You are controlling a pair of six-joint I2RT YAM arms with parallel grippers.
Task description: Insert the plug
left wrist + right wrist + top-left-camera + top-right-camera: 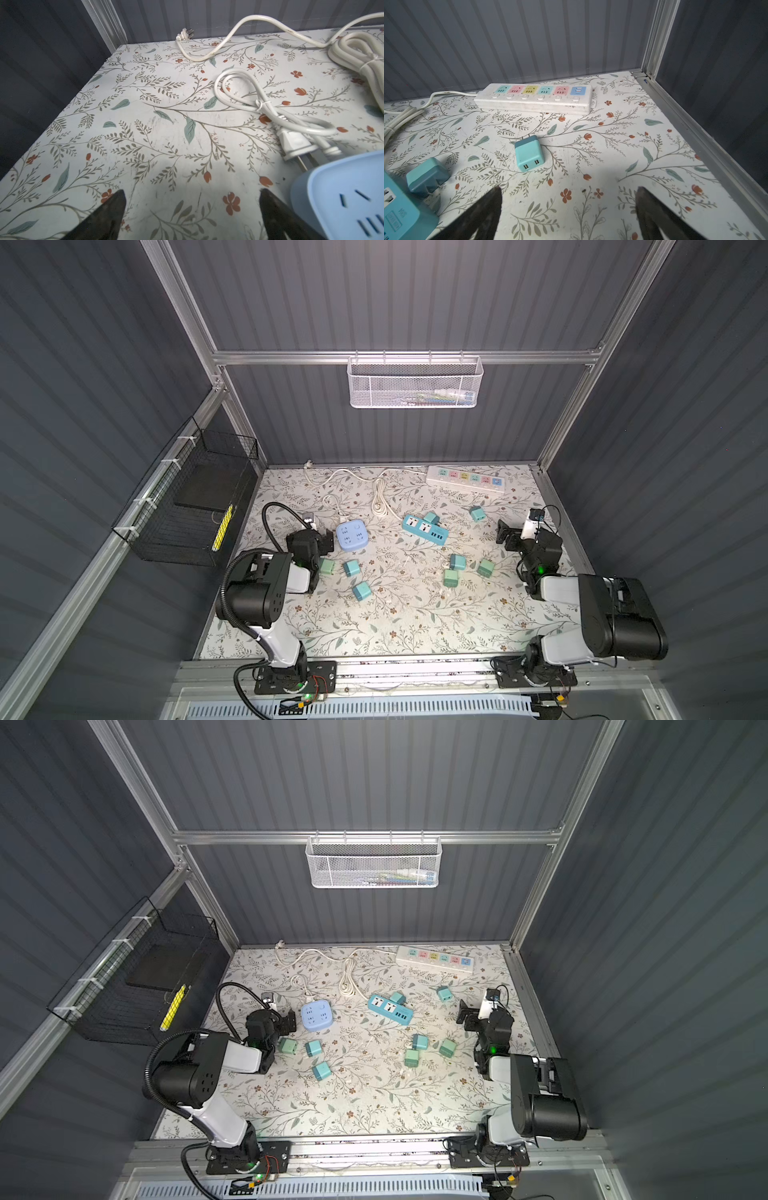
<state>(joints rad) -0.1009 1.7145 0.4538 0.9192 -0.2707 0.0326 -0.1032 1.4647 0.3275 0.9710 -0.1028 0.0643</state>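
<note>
Plainly agape: left tool; right tool (empty)

Walls: dark grey, ribbed.
Table: floral-patterned.
White mesh basket: on rail above table.

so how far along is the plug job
Nothing done yet: the charger beside the teal strip lies with prongs bare, others loose on the table. In hand: nothing; left tool and right tool open and empty. Left: pick one up and insert it.
</note>
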